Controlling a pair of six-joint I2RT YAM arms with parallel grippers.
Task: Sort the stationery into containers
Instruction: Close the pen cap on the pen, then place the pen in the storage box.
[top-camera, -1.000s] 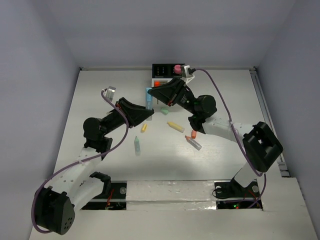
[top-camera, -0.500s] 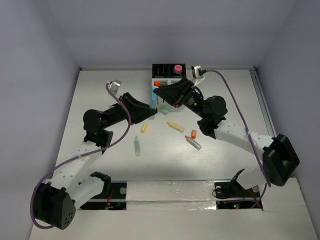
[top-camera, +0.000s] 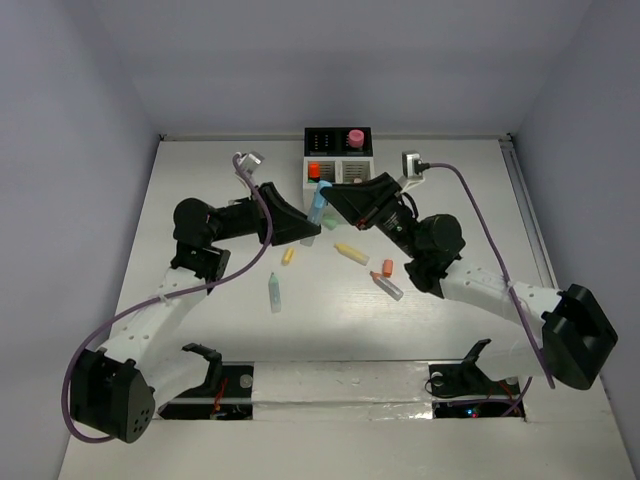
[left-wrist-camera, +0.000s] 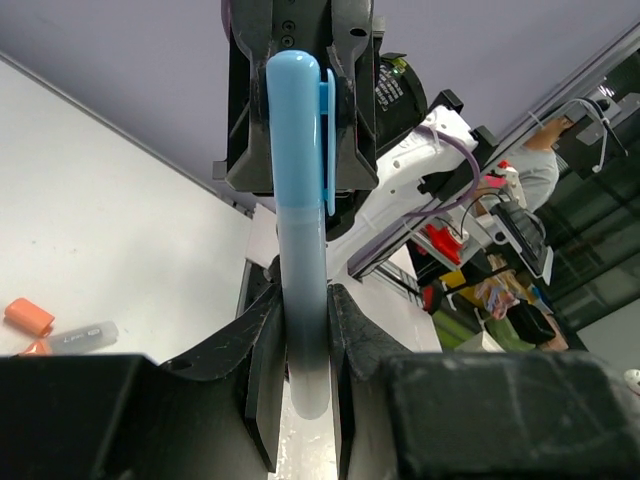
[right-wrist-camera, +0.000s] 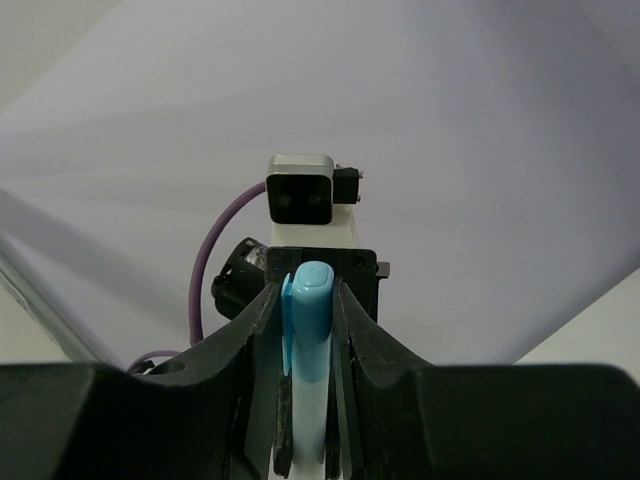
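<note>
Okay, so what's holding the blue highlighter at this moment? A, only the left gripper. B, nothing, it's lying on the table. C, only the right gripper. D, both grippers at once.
D: the barrel of the blue highlighter is pinched in the left gripper, and the right gripper is closed on its capped end.

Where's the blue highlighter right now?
Top view, centre: the blue highlighter is just in front of the organizer, clamped between the left end effector at its clear end and the right end effector at its cap.
</note>
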